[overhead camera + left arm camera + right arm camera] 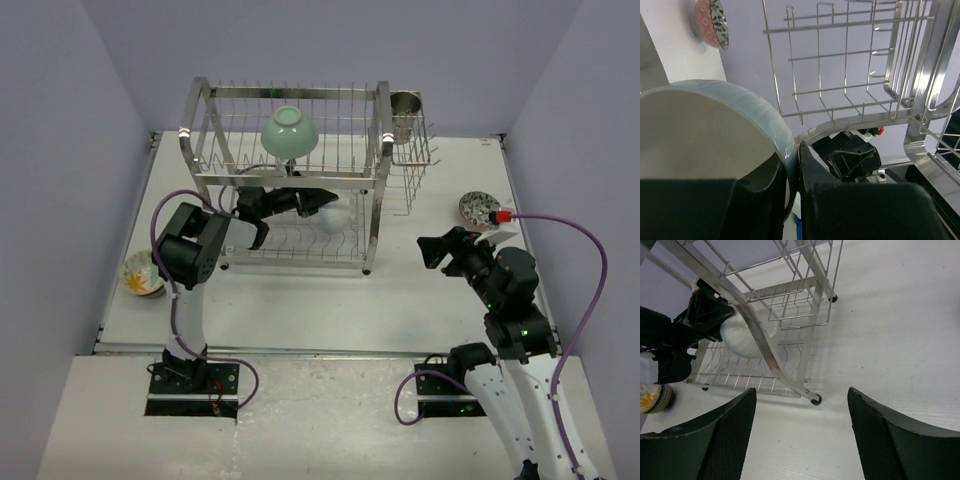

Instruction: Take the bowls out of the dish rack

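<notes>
While left gripper (795, 175) clamps: pale bowl (700, 130) by its rim, dish rack (381, 150) lower tier, frame centre
Right gripper (801, 392): jaws apart, right of frame
Risk: bowl snags rack wires on withdrawal, slips from thin rim pinch

white left arm (188, 315) and right arm (520, 420) have black joints, purple cables (595, 250).

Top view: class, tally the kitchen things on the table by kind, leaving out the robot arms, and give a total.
Bowls: 4 (mint-green bowl, white bowl, flowered bowl, patterned bowl)
Steel cup: 1
Dish rack: 1
Total: 6
</notes>
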`<state>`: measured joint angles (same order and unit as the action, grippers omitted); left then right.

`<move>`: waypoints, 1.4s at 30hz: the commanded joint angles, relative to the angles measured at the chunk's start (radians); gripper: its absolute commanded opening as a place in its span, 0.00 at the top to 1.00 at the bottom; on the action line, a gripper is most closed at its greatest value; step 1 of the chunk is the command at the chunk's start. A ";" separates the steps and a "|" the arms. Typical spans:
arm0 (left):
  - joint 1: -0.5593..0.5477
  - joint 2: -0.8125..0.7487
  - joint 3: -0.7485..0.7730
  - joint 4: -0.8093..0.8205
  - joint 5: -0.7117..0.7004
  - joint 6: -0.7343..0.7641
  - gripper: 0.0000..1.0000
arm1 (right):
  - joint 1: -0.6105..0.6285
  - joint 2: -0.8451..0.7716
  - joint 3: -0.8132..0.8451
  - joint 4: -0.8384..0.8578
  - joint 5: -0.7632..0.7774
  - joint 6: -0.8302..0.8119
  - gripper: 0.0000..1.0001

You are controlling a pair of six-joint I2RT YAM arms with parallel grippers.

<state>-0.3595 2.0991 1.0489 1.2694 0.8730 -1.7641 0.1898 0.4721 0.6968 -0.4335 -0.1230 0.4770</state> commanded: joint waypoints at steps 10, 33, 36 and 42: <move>-0.048 -0.194 -0.174 0.567 0.017 0.002 1.00 | 0.002 0.005 0.012 0.027 0.002 -0.017 0.26; -0.254 -0.352 -0.490 0.555 -0.075 0.153 1.00 | 0.002 0.010 0.010 0.035 -0.006 -0.015 0.26; -0.292 -0.382 -0.516 0.530 -0.088 0.184 1.00 | 0.002 0.010 0.010 0.036 -0.009 -0.015 0.26; -0.369 -0.499 -0.604 0.357 -0.117 0.343 1.00 | 0.002 0.008 0.006 0.042 -0.013 -0.014 0.26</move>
<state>-0.7006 1.6985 0.4679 1.2835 0.7853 -1.5497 0.1898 0.4732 0.6968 -0.4328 -0.1234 0.4770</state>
